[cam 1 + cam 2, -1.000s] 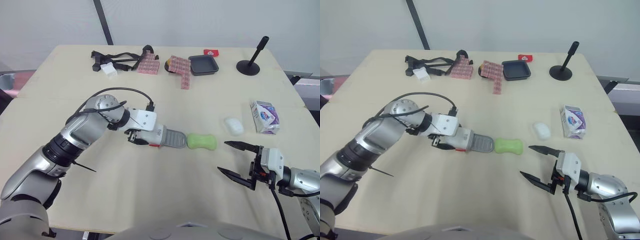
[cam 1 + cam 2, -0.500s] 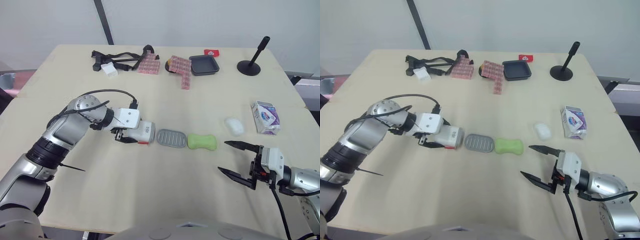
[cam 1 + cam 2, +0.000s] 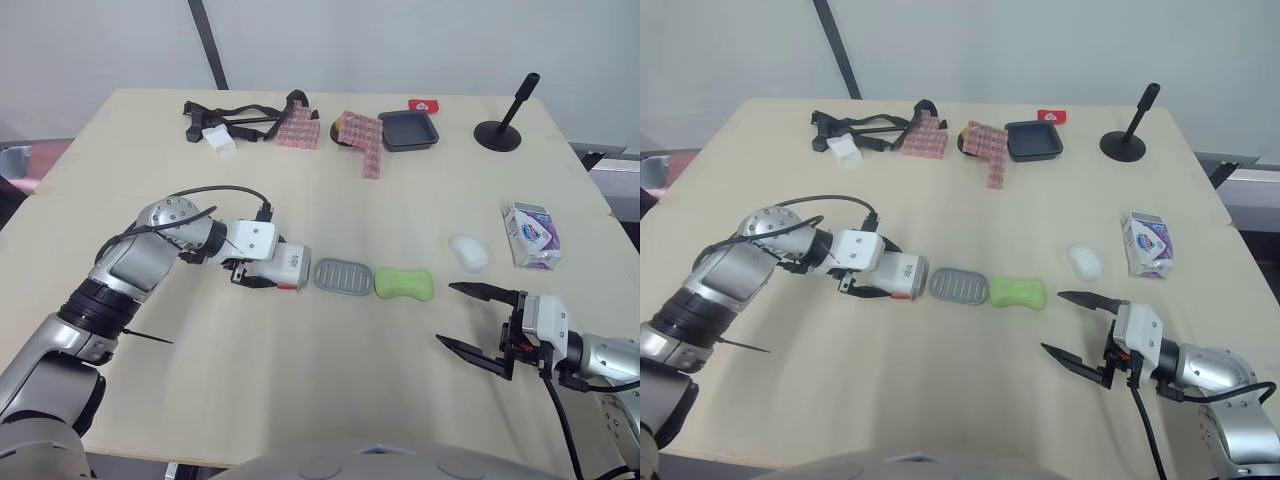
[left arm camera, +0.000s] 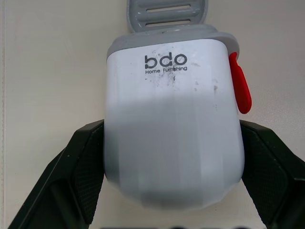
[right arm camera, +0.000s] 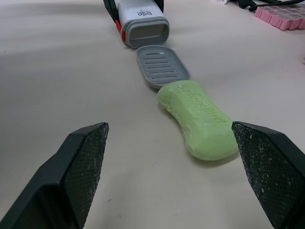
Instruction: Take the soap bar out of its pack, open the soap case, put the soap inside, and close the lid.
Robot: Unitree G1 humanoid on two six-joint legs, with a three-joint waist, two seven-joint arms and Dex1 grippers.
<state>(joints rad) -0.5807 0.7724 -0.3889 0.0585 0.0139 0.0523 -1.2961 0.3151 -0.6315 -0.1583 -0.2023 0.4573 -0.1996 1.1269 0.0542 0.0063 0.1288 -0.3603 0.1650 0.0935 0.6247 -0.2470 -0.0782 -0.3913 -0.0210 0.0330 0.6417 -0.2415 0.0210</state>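
While the right gripper (image 3: pixel 475 325) hangs at the near edge, fingers spread wide and empty, the green soap bar (image 3: pixel 404 283) lies bare on the table (image 3: pixel 300 400) just beyond. One end touches the grey ribbed tray (image 3: pixel 343 277). Just beside it, the left gripper (image 3: pixel 258 272) pinches the white case shell (image 3: pixel 285 268), open mouth facing the tray. Farther right sits the soap pack (image 3: pixel 530 233); a black dish (image 3: pixel 407 130) waits at the far edge.

free table (image 3: pixel 330 380) btwn right hand (image 3: pixel 444 313) & soap (image 3: pixel 404 284), tray (image 3: pixel 343 277) beside soap
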